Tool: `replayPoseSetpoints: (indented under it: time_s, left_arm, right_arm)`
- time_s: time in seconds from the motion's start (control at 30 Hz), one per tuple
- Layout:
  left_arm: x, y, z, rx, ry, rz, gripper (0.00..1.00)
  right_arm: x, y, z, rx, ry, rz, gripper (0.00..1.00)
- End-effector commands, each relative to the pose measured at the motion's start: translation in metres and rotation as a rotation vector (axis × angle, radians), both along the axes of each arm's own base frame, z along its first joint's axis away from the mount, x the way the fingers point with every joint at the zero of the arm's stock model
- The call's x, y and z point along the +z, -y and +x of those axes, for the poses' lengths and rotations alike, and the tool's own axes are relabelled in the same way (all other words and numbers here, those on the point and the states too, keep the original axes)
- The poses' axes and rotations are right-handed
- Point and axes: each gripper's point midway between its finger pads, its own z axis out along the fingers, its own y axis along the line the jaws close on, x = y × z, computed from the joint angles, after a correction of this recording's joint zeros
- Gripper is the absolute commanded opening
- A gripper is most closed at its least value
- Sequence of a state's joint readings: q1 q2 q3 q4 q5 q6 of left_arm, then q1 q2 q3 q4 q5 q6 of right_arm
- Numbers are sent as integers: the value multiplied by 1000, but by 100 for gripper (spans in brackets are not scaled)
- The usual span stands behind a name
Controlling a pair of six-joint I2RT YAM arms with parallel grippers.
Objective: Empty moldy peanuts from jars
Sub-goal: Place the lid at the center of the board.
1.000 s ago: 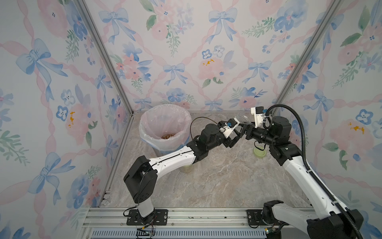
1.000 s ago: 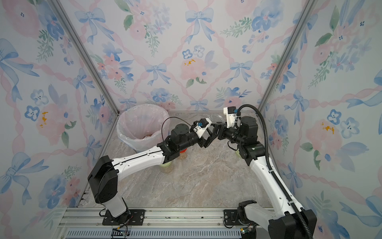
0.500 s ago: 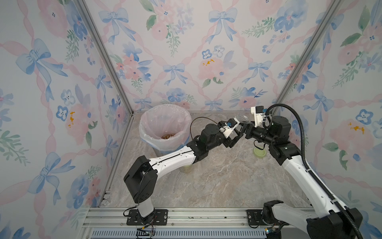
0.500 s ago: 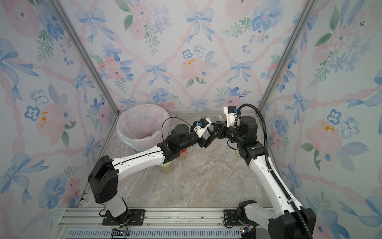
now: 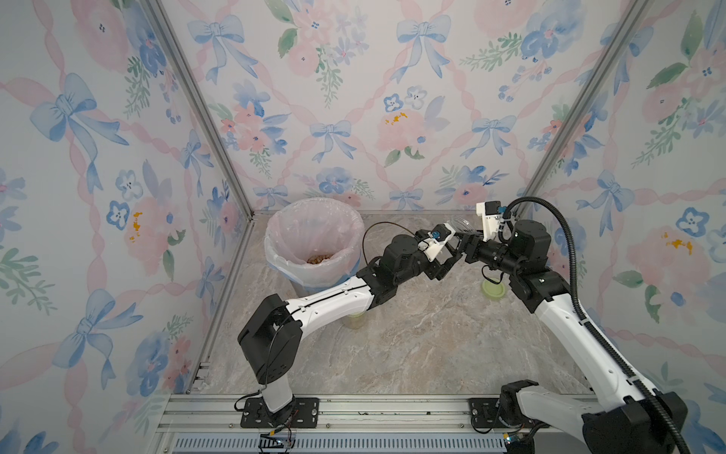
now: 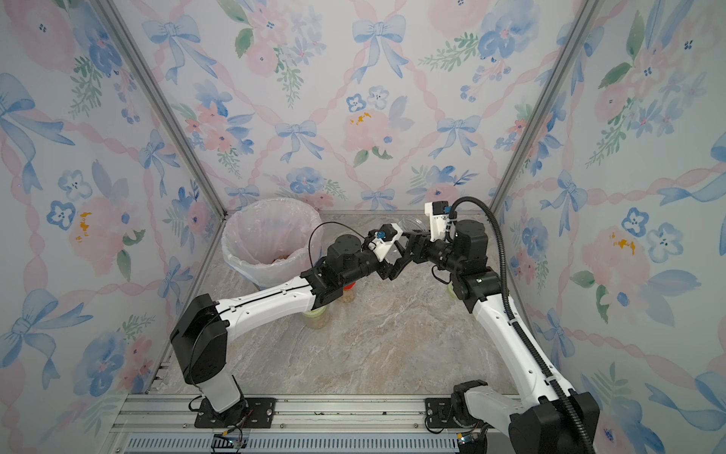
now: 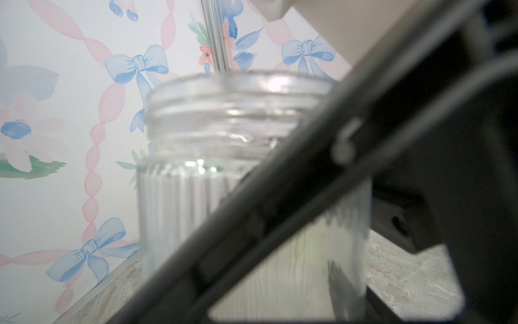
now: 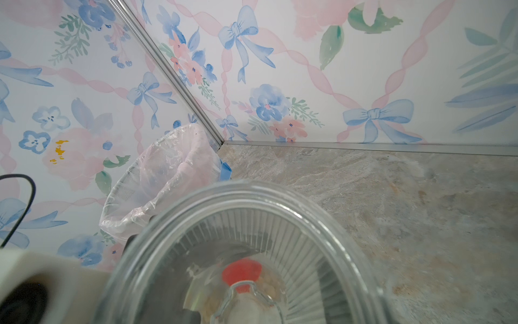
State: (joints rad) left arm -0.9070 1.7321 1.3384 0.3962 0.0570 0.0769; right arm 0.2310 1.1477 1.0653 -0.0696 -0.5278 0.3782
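Note:
An empty clear ribbed jar (image 5: pixel 459 225) (image 6: pixel 411 225) with no lid hangs above the table's middle, where both grippers meet. My left gripper (image 5: pixel 451 253) (image 6: pixel 397 257) is shut on its body, and the jar (image 7: pixel 224 174) fills the left wrist view. My right gripper (image 5: pixel 465 240) (image 6: pixel 413 244) is shut on the same jar; one of its dark fingers (image 7: pixel 280 196) lies across the glass. The jar's open mouth (image 8: pixel 252 202) faces the right wrist camera. Moldy peanuts (image 5: pixel 320 259) lie in the bin. A red-lidded jar (image 6: pixel 348 290) and a green-lidded jar (image 5: pixel 355 319) (image 6: pixel 315 316) holding peanuts stand under my left arm.
The bag-lined bin (image 5: pixel 272 239) (image 6: pixel 231 251) (image 8: pixel 168 168) stands in the back left corner. A loose pale green lid (image 5: pixel 494 290) (image 6: pixel 451 291) lies on the marble table beside my right arm. Flowered walls close in on three sides.
The right gripper's fingers have closed in on the jar. Both arms and the jar stay where they were.

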Motion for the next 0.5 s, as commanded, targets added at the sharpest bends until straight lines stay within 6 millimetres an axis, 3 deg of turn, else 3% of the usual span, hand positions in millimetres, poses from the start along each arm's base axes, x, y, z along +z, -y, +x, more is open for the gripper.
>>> replayPoseSetpoints:
  time_s: [0.0, 0.07, 0.37, 0.47]
  left_arm:
    - [49, 10, -11, -61, 104, -107, 18]
    - [48, 10, -12, -65, 109, -104, 23]
    - [35, 22, -29, -185, 120, -68, 42]
    - [30, 28, -39, -257, 120, -61, 41]
  right_arm:
    - [-3, -4, 0, -3, -13, -4, 67]
    - [-6, -2, 1, -11, -17, -16, 59]
    - [-7, 0, 2, -29, -16, -37, 47]
    - [-4, 0, 1, -29, -12, -36, 45]
